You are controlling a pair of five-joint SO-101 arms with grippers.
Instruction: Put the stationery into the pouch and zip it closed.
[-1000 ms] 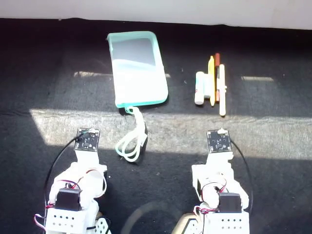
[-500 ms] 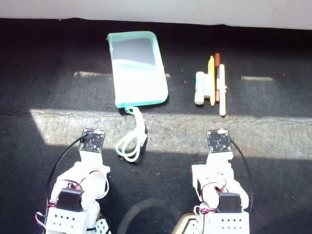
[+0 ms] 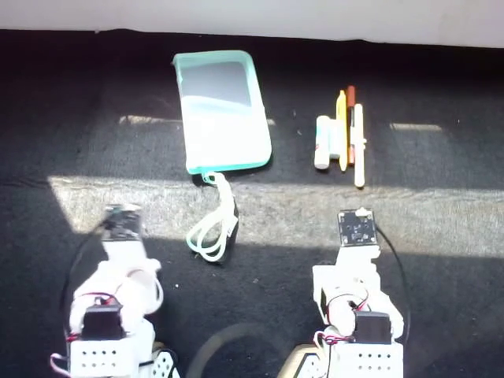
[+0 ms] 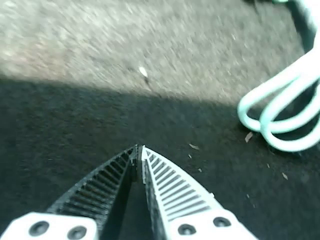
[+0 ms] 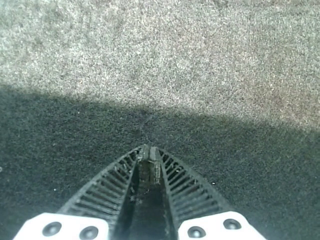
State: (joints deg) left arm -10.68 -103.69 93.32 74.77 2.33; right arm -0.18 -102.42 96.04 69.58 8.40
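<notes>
A mint-green pouch [image 3: 221, 110] with a clear front lies flat at the back left, its white looped strap [image 3: 213, 224] trailing toward the arms. That strap [image 4: 287, 112] also shows in the left wrist view. Several pens and markers [image 3: 342, 135] lie side by side at the back right. My left gripper [image 4: 138, 148] hovers low over the dark felt, shut and empty, left of the strap loop; the left arm's wrist [image 3: 120, 223] is at the front left. My right gripper [image 5: 146, 148] is shut and empty over the felt, well short of the pens, its wrist [image 3: 356, 227] at the front right.
The table is covered in black felt [image 3: 441, 268] with a bright sunlit band [image 3: 299, 213] across the middle. A white wall edge [image 3: 315, 16] runs along the back. Open felt lies between the two arms.
The left arm has swung to the left, away from the strap loop. The right arm, pouch and pens have stayed where they were.
</notes>
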